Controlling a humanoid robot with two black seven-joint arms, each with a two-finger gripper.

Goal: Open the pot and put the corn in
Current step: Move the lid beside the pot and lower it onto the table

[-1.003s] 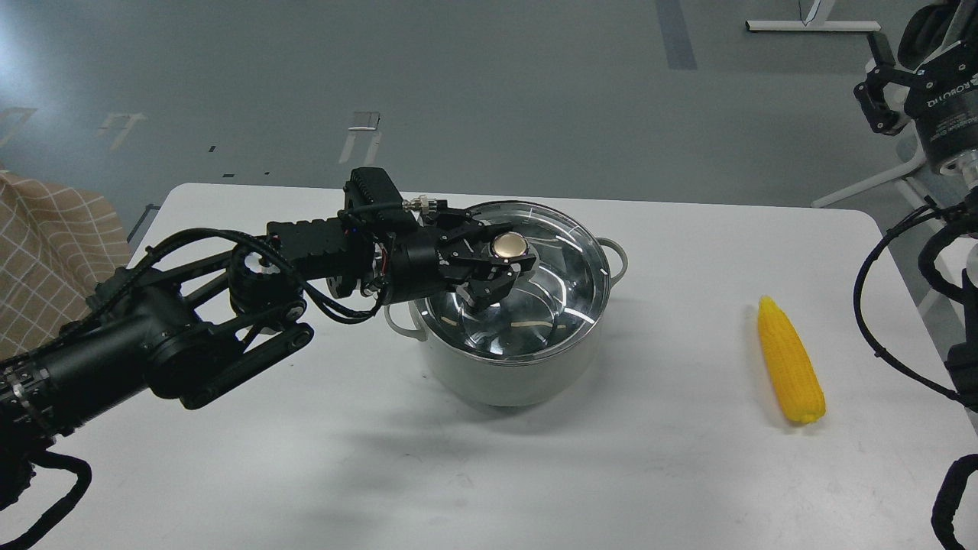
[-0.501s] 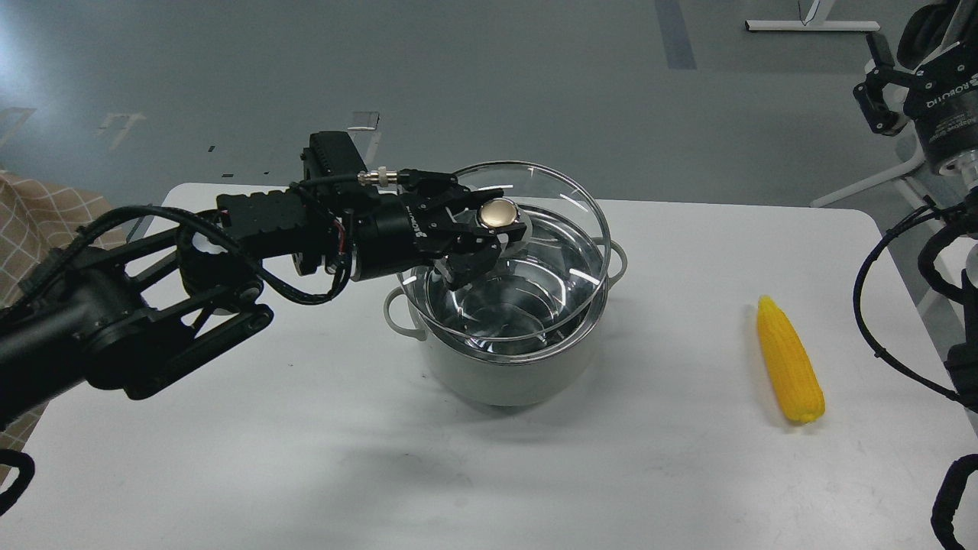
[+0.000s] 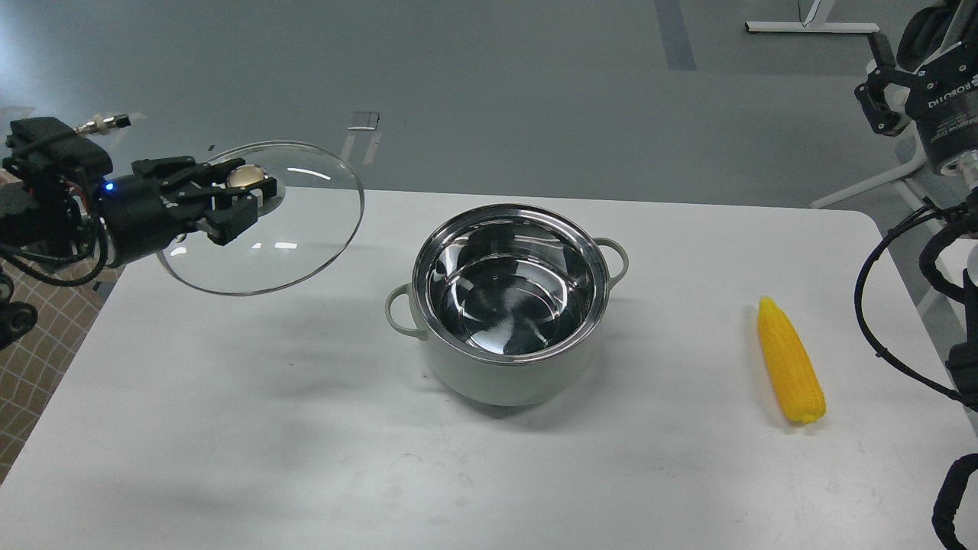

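Observation:
The pale grey-green pot [image 3: 510, 374] stands open at the middle of the white table, its shiny steel inside empty. My left gripper [image 3: 248, 191] is shut on the brass knob of the round glass lid [image 3: 298, 237] and holds the lid tilted in the air over the table's far left corner, well left of the pot. The yellow corn [image 3: 790, 360] lies on the table to the right of the pot. My right gripper [image 3: 879, 92] hangs high at the upper right, away from the table; its fingers are too small and dark to tell apart.
The white table [image 3: 306, 428] has a rounded far right corner. A beige checked cloth [image 3: 30, 367] shows past the table's left edge. White furniture legs [image 3: 863, 183] stand on the grey floor at the upper right.
My left gripper has lifted the glass lid off the pot and carried it far to the left. The pot now stands open. The corn and my right arm have not moved.

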